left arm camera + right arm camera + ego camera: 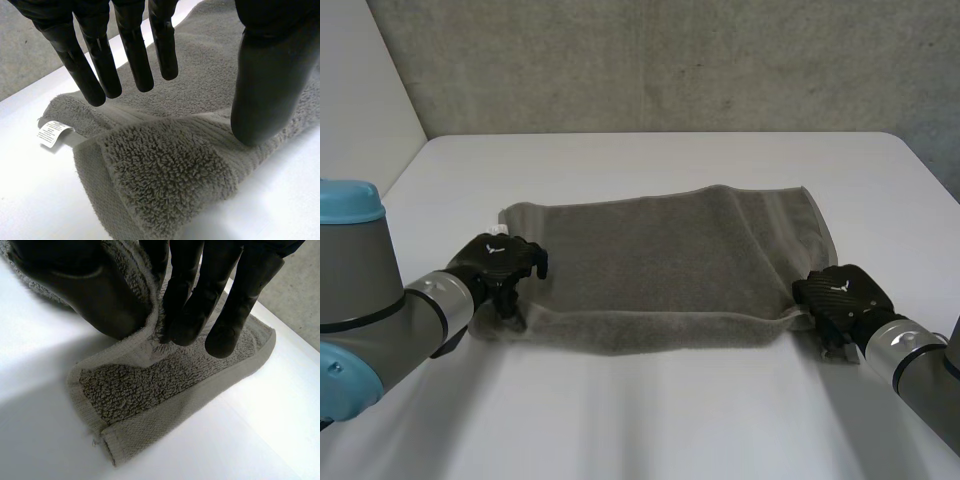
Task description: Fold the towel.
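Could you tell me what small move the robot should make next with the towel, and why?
Probably close the left hand on the near-left corner of the towel: its fingers hang at a slant above the cloth, while the right hand pinches its own corner.

A small white care label is sewn to the edge of the grey towel and lies on the counter near the left hand's fingertips. It carries several lines of dark print, too small to read. A small white chevron mark sits on the back of that hand.
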`<move>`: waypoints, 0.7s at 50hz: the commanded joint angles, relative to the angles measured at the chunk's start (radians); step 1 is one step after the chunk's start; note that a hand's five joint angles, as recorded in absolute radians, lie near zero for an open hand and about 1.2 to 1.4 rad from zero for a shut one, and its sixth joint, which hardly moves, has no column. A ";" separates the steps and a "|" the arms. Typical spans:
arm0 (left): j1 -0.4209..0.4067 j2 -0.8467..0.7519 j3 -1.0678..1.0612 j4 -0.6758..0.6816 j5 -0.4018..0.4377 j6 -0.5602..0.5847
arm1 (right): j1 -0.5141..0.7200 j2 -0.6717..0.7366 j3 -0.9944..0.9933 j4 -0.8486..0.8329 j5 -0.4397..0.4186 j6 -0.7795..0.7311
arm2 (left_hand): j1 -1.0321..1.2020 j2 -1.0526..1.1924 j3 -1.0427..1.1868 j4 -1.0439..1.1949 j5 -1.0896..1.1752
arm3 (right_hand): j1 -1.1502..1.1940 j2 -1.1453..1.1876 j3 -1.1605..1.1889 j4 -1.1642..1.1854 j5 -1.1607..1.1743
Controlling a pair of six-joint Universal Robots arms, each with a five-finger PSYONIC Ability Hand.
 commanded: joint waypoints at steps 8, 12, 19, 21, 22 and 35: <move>-0.003 -0.082 0.021 0.035 -0.123 0.018 | -0.003 0.003 0.001 0.000 -0.001 0.000 | -0.016 -0.018 -0.014 -0.019 -0.195 | 0.088 0.069 0.059 0.055 0.057; -0.003 -0.079 0.016 0.035 -0.137 0.022 | -0.008 0.003 0.000 0.000 -0.001 0.000 | 0.054 0.052 0.056 0.051 -0.125 | 0.088 0.069 0.059 0.055 0.057; -0.015 -0.065 0.004 0.032 -0.143 0.022 | -0.009 0.003 0.000 0.000 -0.001 -0.002 | 0.101 0.100 0.104 0.099 -0.077 | 0.088 0.069 0.059 0.055 0.057; -0.020 -0.061 -0.004 0.029 -0.145 0.021 | -0.009 0.003 0.000 0.000 -0.001 0.000 | 0.101 0.100 0.104 0.099 -0.077 | 0.088 0.069 0.059 0.055 0.057; -0.020 -0.061 -0.004 0.029 -0.145 0.021 | -0.009 0.003 0.000 0.000 -0.001 0.000 | 0.101 0.100 0.104 0.099 -0.077 | 0.088 0.069 0.059 0.055 0.057; -0.030 -0.027 -0.053 0.048 -0.185 0.019 | -0.011 -0.001 -0.002 0.002 0.000 0.000 | 0.741 0.740 0.743 0.738 0.562 | 0.088 0.069 0.059 0.055 0.057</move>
